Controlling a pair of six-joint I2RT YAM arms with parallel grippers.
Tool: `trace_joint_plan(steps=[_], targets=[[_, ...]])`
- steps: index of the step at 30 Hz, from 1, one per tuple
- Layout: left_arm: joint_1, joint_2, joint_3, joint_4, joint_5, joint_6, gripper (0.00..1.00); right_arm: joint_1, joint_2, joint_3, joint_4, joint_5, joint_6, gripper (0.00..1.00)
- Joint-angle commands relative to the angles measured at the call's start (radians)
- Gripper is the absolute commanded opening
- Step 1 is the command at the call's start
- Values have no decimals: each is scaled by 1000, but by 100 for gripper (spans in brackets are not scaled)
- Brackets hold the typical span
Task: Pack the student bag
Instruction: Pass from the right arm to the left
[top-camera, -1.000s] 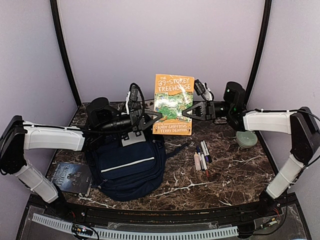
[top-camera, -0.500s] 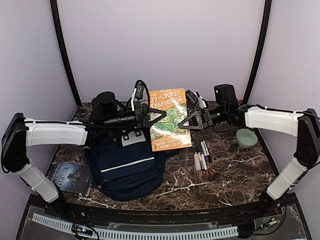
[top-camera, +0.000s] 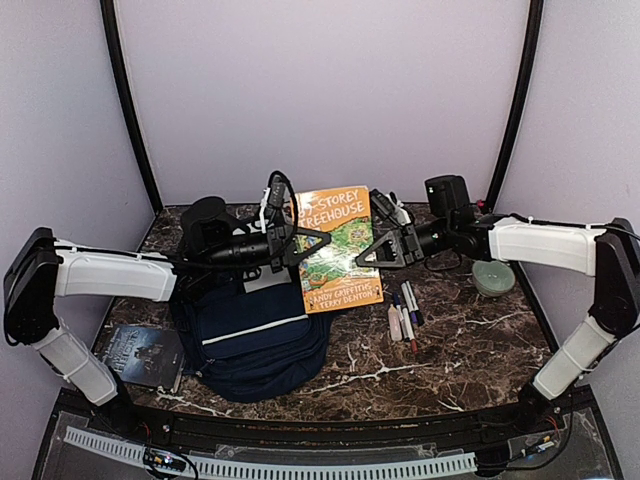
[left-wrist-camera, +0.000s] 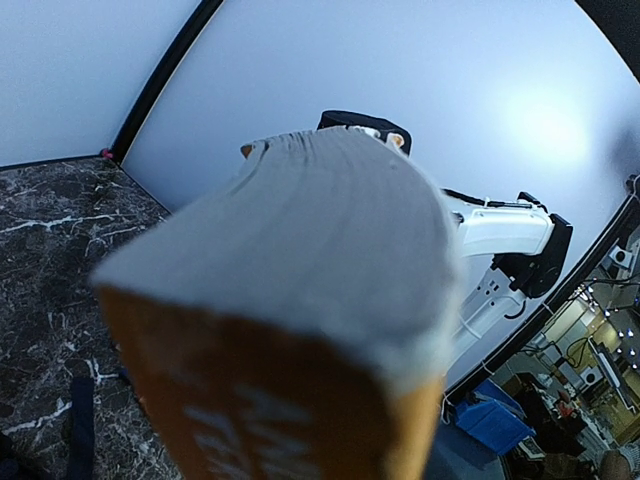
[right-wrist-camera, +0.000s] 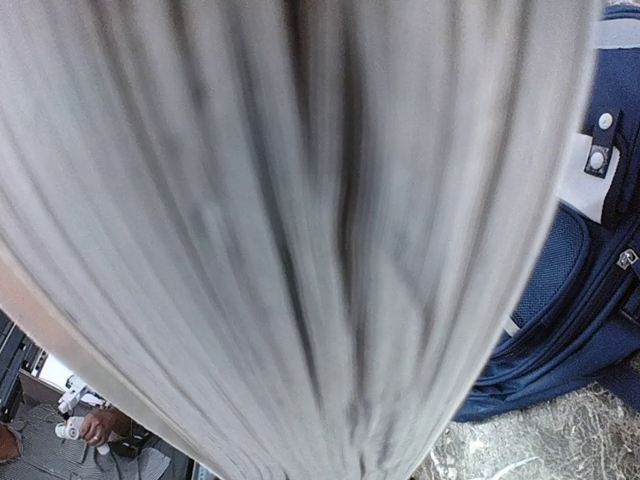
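The left gripper (top-camera: 308, 240) and right gripper (top-camera: 372, 252) were each clamped on an opposite edge of an orange book (top-camera: 338, 255), held tilted off the surface by the far end of the student bag (top-camera: 255, 335). The bag lay left of centre on a dark marble-patterned table (top-camera: 460, 350), enclosed by pale lilac walls. The cover read "STOREY TREEHOUSE", its opening characters hidden. The right wrist view showed mostly blurred page edges. The title of the dark book (top-camera: 145, 352) beside the bag was illegible.
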Motion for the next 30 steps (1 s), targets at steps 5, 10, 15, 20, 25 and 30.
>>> trace_joint_plan(steps=[5,10,15,20,25,30], targets=[[-2,-69,2,154,-10,-4,0,33,0,-42,99,-12,-2,4],[0,-71,9,120,-51,22,0,36,-41,-102,193,-12,-2,4],[1,-104,5,0,-130,91,0,29,-48,-69,85,-12,-2,4],[4,-116,0,-78,-148,125,43,21,-55,-13,-60,604,-2,4],[9,-87,-27,-10,-78,108,28,14,-45,-3,24,-86,-234,55],[11,-77,-50,57,-45,70,11,15,-62,-2,13,-61,-239,61]])
